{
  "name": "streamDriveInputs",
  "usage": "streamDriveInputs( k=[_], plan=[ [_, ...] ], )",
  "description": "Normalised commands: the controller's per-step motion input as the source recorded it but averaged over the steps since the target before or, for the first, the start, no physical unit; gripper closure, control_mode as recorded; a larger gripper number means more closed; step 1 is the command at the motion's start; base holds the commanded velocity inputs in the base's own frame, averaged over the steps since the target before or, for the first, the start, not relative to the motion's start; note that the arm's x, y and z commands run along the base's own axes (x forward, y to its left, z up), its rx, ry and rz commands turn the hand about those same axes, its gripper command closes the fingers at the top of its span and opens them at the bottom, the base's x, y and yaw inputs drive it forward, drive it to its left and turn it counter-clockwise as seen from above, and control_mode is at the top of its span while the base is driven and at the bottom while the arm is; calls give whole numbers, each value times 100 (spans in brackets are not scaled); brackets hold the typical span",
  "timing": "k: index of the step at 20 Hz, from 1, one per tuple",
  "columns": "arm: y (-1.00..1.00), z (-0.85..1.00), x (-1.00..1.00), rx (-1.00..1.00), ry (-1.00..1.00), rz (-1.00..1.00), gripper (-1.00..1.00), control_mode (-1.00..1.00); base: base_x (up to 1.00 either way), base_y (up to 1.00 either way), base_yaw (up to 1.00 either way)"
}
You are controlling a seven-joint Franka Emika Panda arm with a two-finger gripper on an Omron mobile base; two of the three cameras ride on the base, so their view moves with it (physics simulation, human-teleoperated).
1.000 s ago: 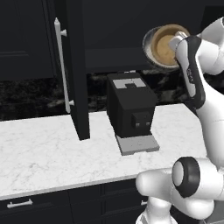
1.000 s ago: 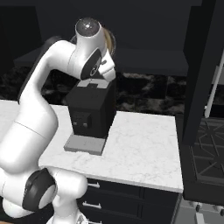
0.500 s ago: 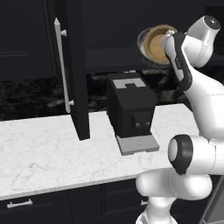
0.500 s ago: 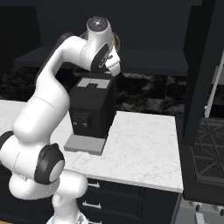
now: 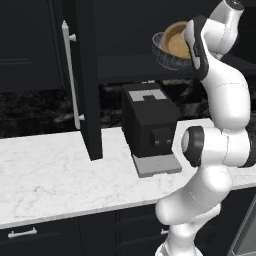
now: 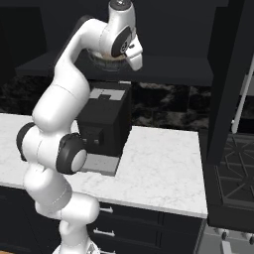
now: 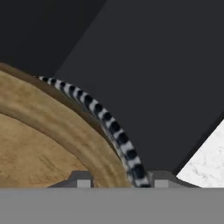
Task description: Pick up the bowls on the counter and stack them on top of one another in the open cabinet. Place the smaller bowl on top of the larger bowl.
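The smaller tan bowl (image 5: 176, 41) sits nested inside the larger grey-blue striped bowl (image 5: 160, 52). Both are tilted and held high over the dark shelf (image 5: 125, 65) of the open cabinet, above the coffee machine. In the hand view the tan rim (image 7: 65, 127) and the striped rim (image 7: 113, 127) both run between my fingertips. My gripper (image 7: 120, 179) is shut on these rims. In the right base view my hand (image 6: 131, 49) covers most of the bowls (image 6: 101, 60).
A black coffee machine (image 5: 150, 125) stands on the white marble counter (image 5: 50, 175) right under the bowls. The open cabinet door (image 5: 87, 100) with its pale bar handle (image 5: 70, 75) hangs to the left. A stove (image 6: 235, 168) lies at the counter's right end.
The bowls have shifted slightly left and up toward the cabinet shelf. My arm's upper joints have swung upright over the counter.
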Motion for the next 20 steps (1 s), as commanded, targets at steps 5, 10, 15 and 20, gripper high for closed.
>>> streamDriveInputs(
  k=[5, 10, 15, 20],
  plan=[
    [0, -18, -31, 0, -13, -2, -100, -100, 0, 0, 0],
    [0, -40, -99, 0, -36, -3, -100, -100, 0, 0, 0],
    [0, -81, -100, 1, -46, -2, -100, -100, 0, 0, 0],
    [31, -100, -100, 0, -10, 0, -100, -100, 0, 0, 0]
  ],
)
